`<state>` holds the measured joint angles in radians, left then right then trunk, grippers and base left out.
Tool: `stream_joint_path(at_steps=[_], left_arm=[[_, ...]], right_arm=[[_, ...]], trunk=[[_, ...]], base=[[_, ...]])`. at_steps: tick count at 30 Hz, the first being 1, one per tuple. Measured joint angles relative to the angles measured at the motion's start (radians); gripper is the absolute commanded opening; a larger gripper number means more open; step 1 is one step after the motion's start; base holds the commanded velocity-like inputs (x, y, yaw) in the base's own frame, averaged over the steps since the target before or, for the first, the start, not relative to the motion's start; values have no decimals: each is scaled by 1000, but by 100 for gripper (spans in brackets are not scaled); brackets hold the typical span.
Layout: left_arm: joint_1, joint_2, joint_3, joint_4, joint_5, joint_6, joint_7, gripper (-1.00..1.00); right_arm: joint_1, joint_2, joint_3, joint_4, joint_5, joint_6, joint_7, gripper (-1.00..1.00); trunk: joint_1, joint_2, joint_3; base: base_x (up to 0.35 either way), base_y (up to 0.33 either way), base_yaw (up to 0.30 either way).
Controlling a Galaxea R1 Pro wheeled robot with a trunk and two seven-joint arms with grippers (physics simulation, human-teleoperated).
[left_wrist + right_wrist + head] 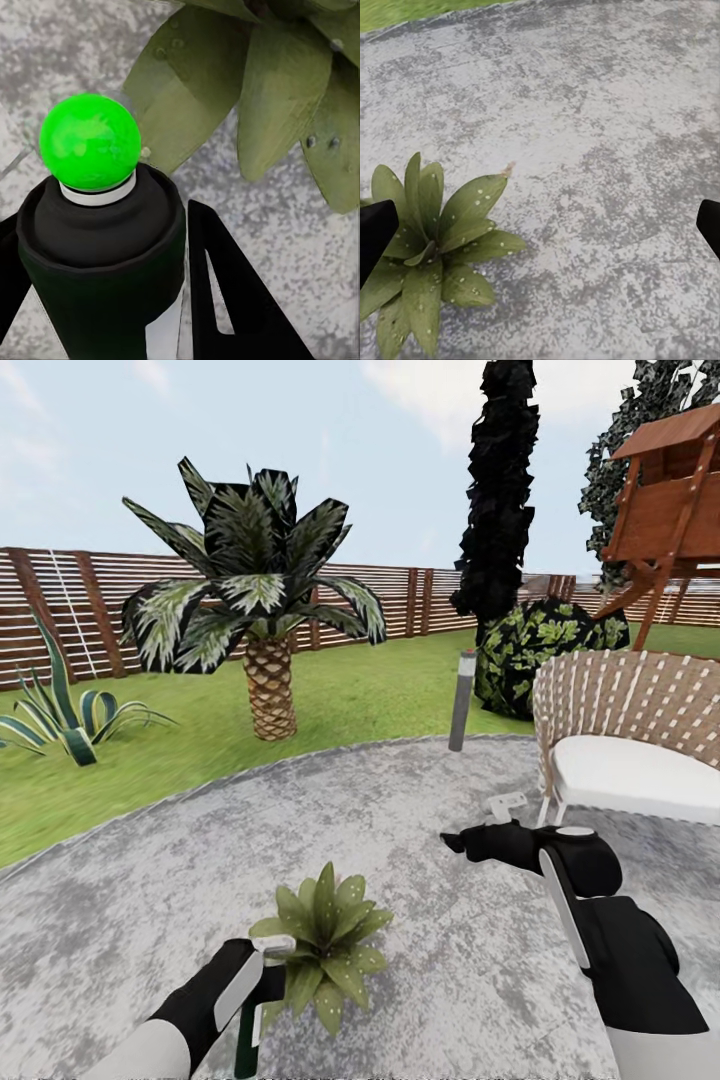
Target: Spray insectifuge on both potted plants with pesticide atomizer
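Note:
The pesticide atomizer (246, 1038) is a dark green bottle with a black head, held by my left gripper (262, 962) low over the gravelly patio. In the left wrist view the bottle (97, 255) sits between the black fingers (225, 300), and its round tip (90, 141) glows bright green. It points at a potted plant (325, 950), a rosette of pointed leaves just beside it. Whitish insectifuge specks dot the leaves (450, 247). My right gripper (455, 842) hovers open to the plant's right, its fingertips (375, 232) wide apart with nothing between them.
A palm (268, 690) and a striped-leaf bush (60, 715) stand on the lawn behind the patio. A grey bollard lamp (462, 700) stands at the patio's far edge, and a wicker chair (640, 700) with a white cushion at right. A wooden fence (420, 600) closes the back.

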<state>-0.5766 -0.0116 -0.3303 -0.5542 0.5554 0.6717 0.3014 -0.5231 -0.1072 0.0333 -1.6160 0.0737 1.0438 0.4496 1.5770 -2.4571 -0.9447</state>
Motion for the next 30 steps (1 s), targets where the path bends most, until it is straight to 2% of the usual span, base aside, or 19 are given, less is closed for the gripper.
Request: stream_joint_path(at_steps=[5,14,15,16,17,19,22,25,29,30], left_arm=[[-9,5,51,10,48,21,0,-100],[-28,4,60,46,48,57,3,-100],[-46,0,55,68,47,83,9,-100],[-67,-13,-7,106,-17,114,36,-100],[-73,-35,-45,129,-59,121,49,-100],[-77,-53,-69,158,-95,125,50,-100],[-78,-57,-79,164,-102,125,43,-100],[-78,-56,-82,164,-103,115,2,-100],[-78,-59,-82,151,-99,112,-43,-100],[-79,-72,-79,147,-92,107,-53,-100]], right_arm=[[-1,2,-1,0,2,0,0,100],[-2,3,-1,0,3,0,0,100],[-2,0,-2,0,3,0,0,100],[-1,-3,-2,0,2,0,0,100],[-1,-4,-2,0,2,0,0,100],[-1,-5,-3,0,2,0,0,100],[-1,-6,-4,0,1,0,0,100],[-1,-6,-4,0,1,0,0,100],[-1,-6,-3,0,1,0,0,100],[-1,-6,-4,0,1,0,0,100]], trunk=[[19,-35,-16],[27,-44,-50],[27,-44,-54],[28,-45,-57],[28,-45,-61],[29,-45,-69],[30,-46,-81],[32,-47,-92],[32,-47,-92],[32,-47,-92]], base=[[0,0,-2],[0,0,0],[0,0,0],[0,0,0],[0,0,0],[0,0,0],[0,0,0],[0,0,0],[0,0,0],[0,0,0]])
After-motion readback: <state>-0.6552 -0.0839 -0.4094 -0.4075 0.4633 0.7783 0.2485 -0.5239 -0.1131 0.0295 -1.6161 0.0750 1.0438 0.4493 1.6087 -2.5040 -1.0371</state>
